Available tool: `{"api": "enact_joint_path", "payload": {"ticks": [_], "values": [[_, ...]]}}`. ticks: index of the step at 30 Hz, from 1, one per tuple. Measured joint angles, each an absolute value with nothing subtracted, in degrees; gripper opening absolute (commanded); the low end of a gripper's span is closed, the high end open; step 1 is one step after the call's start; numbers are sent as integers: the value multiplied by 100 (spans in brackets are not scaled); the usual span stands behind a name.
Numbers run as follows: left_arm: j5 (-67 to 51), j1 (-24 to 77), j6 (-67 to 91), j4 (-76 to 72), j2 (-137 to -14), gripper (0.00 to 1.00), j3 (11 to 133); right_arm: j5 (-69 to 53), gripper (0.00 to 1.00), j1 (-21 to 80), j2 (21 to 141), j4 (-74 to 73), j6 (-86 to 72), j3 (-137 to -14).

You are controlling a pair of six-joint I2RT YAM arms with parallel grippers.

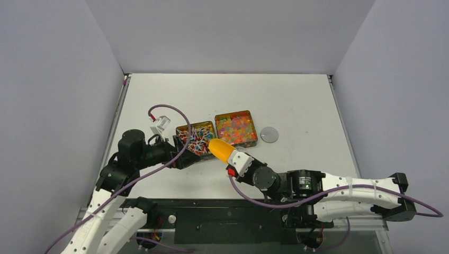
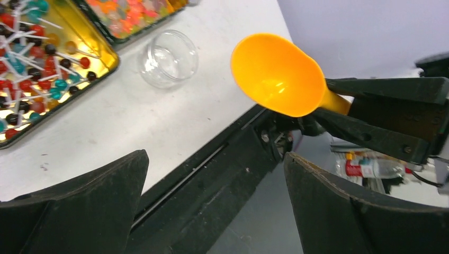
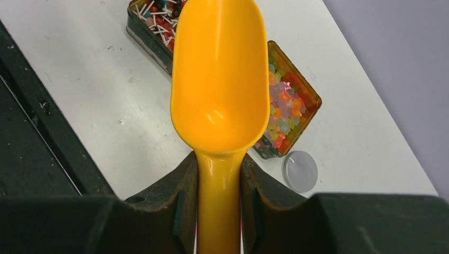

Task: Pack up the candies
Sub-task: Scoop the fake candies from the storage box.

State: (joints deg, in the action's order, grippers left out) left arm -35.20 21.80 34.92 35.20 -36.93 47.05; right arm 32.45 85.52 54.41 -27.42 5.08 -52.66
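Note:
Two open tins hold the candies: stick-wrapped red, blue and dark ones (image 1: 197,138) (image 2: 32,69) in the left tin, and orange, yellow and pink jellies (image 1: 236,127) (image 3: 286,106) in the right tin. My right gripper (image 1: 241,161) (image 3: 218,180) is shut on the handle of an empty orange scoop (image 1: 221,150) (image 3: 219,79) (image 2: 278,74), whose bowl hovers just in front of the tins. My left gripper (image 1: 182,152) (image 2: 217,180) is open with nothing between its fingers, beside the left tin's near corner. A clear empty jar (image 2: 168,58) stands on the table by the tins.
A round silver lid (image 1: 269,134) (image 3: 299,171) lies right of the jelly tin. The black rail (image 2: 212,174) runs along the table's near edge. Grey walls close in the left, back and right sides.

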Motion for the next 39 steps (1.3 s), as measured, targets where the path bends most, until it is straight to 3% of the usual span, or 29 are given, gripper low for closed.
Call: {"api": "enact_joint_path", "payload": {"ticks": [18, 30, 39], "values": [[-766, 2080, 3103, 3706, -4351, 96, 4766, 1743, 0, 6619, 6853, -4278, 401, -6775], [-215, 1258, 2672, 3865, -4873, 96, 4759, 921, 0, 6099, 8812, -5498, 443, -8764], [327, 1227, 2626, 3872, -4615, 97, 4678, 786, 0, 6001, 10278, -6399, 331, -10462]]}}
